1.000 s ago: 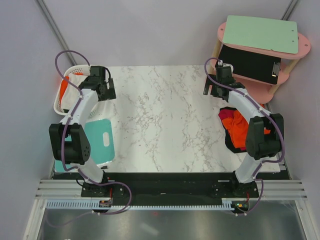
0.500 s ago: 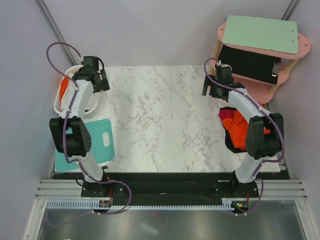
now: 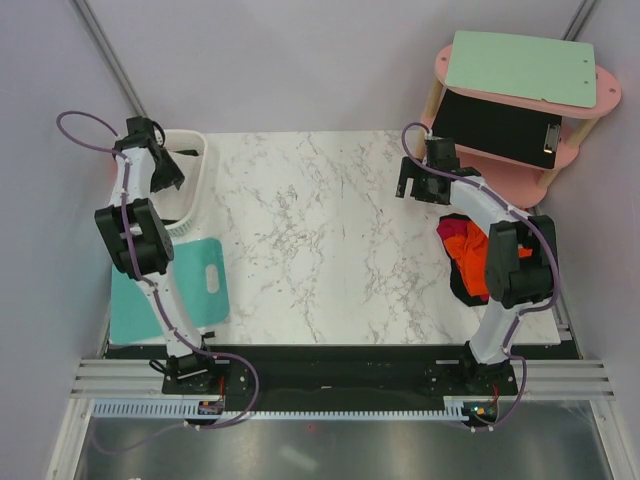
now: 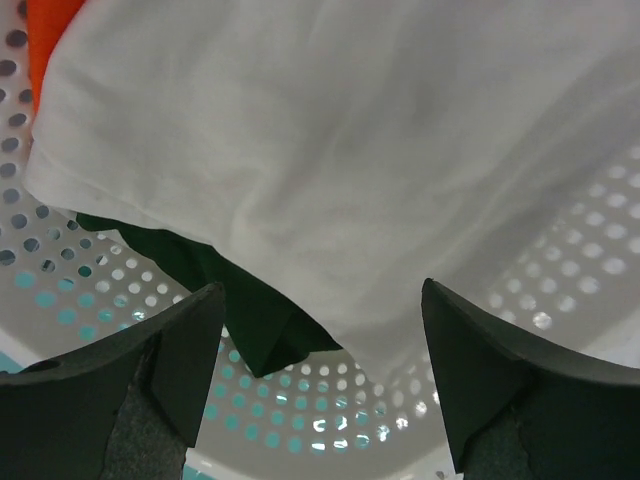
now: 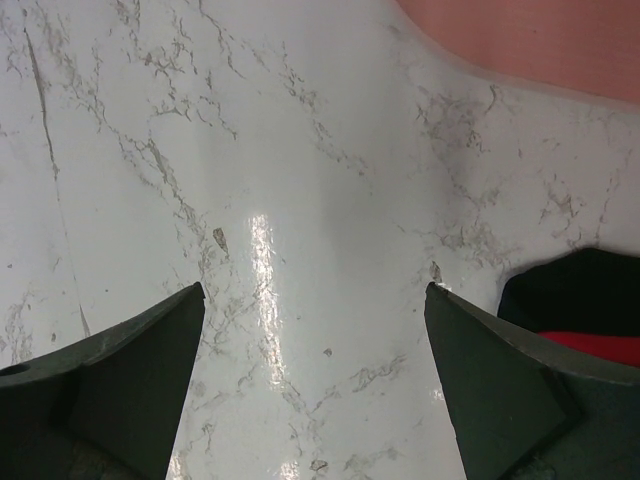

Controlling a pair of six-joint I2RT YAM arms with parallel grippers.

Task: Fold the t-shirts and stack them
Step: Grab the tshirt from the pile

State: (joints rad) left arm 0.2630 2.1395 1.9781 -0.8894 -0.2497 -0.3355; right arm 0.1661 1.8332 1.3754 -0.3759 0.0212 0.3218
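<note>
Both arms are up, but only the left one has really travelled. Over the last second the left gripper (image 3: pixel 162 170) has swung off the marble table (image 3: pixel 320 260) and out over the white basket (image 3: pixel 196 150) at the far left corner; now it hangs nose-down above the load. Its jaws stand wide, a shade narrower than a moment ago, with nothing clamped between them; whether the tips already brush the cloth I cannot tell. Straight beneath it in the wrist view lies the cream-white t-shirt (image 4: pixel 330 150), rumpled across most of the basket; the dark green t-shirt (image 4: pixel 255 320) pokes out from under its lower edge; a scrap of orange cloth (image 4: pixel 45 30) shows in the top corner.

So both t-shirts sit in the basket, unfolded, and neither is laid out on the table; this looks like a later pick, with other shirts already stacked at the right. The right gripper (image 3: pixel 415 182) has barely shifted; it hovers over bare marble at the far right, jaws fully spread and empty, near the pile of black, red and orange cloth. The likely next move is a pinch on the white shirt's top layer; the risk is hauling the green one up with it.
</note>
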